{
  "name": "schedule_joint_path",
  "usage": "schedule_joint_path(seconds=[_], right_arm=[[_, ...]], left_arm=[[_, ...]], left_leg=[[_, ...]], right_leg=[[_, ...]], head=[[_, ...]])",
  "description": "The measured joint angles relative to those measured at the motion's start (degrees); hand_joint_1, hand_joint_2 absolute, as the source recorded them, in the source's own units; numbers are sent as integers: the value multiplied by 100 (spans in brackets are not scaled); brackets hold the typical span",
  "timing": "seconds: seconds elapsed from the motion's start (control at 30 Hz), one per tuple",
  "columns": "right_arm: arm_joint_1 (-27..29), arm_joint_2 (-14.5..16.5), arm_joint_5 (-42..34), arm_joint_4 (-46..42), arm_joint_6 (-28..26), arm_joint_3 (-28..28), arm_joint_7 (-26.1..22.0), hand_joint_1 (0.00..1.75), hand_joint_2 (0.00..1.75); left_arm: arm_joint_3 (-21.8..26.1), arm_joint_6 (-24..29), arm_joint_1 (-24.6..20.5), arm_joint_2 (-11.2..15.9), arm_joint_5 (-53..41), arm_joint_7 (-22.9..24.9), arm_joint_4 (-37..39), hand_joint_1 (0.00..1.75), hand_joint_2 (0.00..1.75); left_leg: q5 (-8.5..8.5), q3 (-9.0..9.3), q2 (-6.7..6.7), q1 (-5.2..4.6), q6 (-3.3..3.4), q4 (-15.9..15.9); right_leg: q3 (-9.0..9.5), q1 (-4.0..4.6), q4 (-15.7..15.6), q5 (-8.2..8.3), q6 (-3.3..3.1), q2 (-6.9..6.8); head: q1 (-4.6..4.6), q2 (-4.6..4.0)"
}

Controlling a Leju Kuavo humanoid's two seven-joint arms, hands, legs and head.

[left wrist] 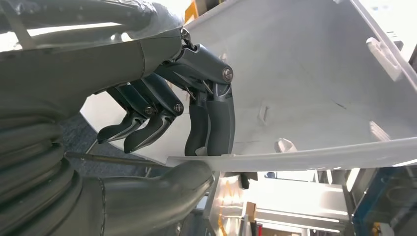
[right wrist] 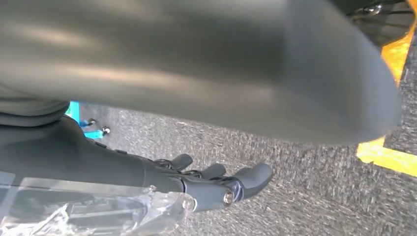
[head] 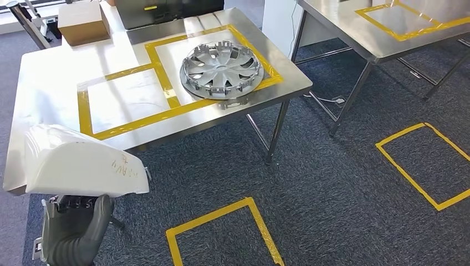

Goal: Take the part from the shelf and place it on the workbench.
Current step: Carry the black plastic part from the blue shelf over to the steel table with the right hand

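1. Gripping one white part point(left wrist: 314, 88) in left hand point(left wrist: 162, 113): thumb under its edge, fingers point(left wrist: 216, 123) curled over inside.
2. Lying crosswise above that hand, just short of the workbench point(head: 50, 94) ahead.
3. Hanging free, right hand point(right wrist: 211, 182), loosely spread, holding nothing.
4. Already on bench: one hubcap point(head: 221, 69), one box point(head: 83, 22).

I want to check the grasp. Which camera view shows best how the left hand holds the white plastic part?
The left wrist view: the fingers and thumb pinch the edge of the white plastic part. The head view shows its outer shell above the left hand.
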Motion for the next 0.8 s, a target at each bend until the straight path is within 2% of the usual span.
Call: schedule_joint_path(seconds=[0.1,0.17,0.2,0.27,0.3,0.33,0.37,0.4,0.43,0.47,0.5,0.53,0.63,0.7,0.73,0.8], right_arm=[[-9,2,0,-4,-3,0,2,0,0],[-14,3,0,-8,-5,0,2,0,0],[-18,5,0,-11,-6,0,2,0,0],[-16,8,0,-17,-7,0,3,0,0],[-7,8,0,-19,-7,0,7,0,0],[1,8,0,-19,-7,0,11,0,0],[7,7,0,-19,-7,0,17,0,0],[8,7,0,-19,-7,0,25,0,0],[8,7,0,-19,-7,0,31,0,0],[6,5,0,-19,-7,0,37,0,0],[4,4,0,-20,-7,0,42,0,0],[2,3,0,-20,-7,0,45,0,0],[8,-1,0,-22,-8,0,59,0,0],[4,-5,0,-25,-10,0,63,0,0],[-1,-7,0,-25,-11,0,63,0,0],[-3,-7,0,-25,-8,0,63,0,0]], left_arm=[[7,15,2,-1,-10,4,-6,175,175],[11,30,5,0,-17,4,-18,175,175],[11,32,3,-1,-22,4,-25,175,175],[10,35,5,-1,-27,4,-32,175,175],[9,36,9,-1,-28,5,-32,175,175],[9,36,13,-1,-28,5,-32,175,175],[8,36,16,-1,-28,5,-32,175,175],[8,36,17,-1,-28,5,-32,175,175],[7,36,17,-1,-28,4,-32,175,175],[7,36,14,-1,-28,4,-32,175,175],[8,36,14,-1,-28,4,-32,175,175],[8,36,13,-1,-27,5,-32,175,175],[9,36,8,-1,-27,5,-36,175,175],[13,35,-3,1,-28,5,-39,175,175],[14,35,-5,2,-28,5,-38,175,175],[14,35,0,3,-27,7,-36,175,175]], left_leg=[[-92,72,-8,-27,161,-164],[-107,118,-12,-10,238,-202],[-116,147,-8,1,270,-219],[-151,179,-2,-5,316,-223],[-173,199,-5,-13,328,-222],[-199,228,-9,-21,334,-222],[-232,270,-15,-28,333,-222],[-270,325,-20,-33,326,-222],[-315,379,-22,-34,312,-224],[-360,422,-23,-45,289,-222],[-398,448,-25,-50,260,-221],[-424,458,-27,-52,229,-228],[-471,509,-22,-48,132,-273],[-616,450,-16,-47,70,-48],[-746,308,-14,-40,47,243],[-994,-142,-13,-27,10,995]], right_leg=[[20,10,-20,-41,105,-15],[-6,4,100,-132,166,-21],[-108,2,321,-241,186,-18],[-528,-1,1079,-526,202,-13],[-762,-1,1439,-609,203,-12],[-930,1,1642,-588,198,-11],[-994,4,1626,-444,184,-11],[-950,10,1389,-203,161,-10],[-833,21,1007,71,129,-9],[-702,39,660,264,95,-7],[-581,55,365,348,63,-6],[-506,72,201,351,36,-3],[-413,69,78,254,-41,6],[-313,33,-6,240,-98,3],[-266,22,-31,226,-120,-1],[-204,19,-41,175,-142,-7]], head=[[9,0],[28,0],[40,0],[64,0],[69,0],[72,0],[73,0],[75,0],[79,0],[70,0],[67,0],[60,0],[61,0],[33,0],[16,0],[3,0]])
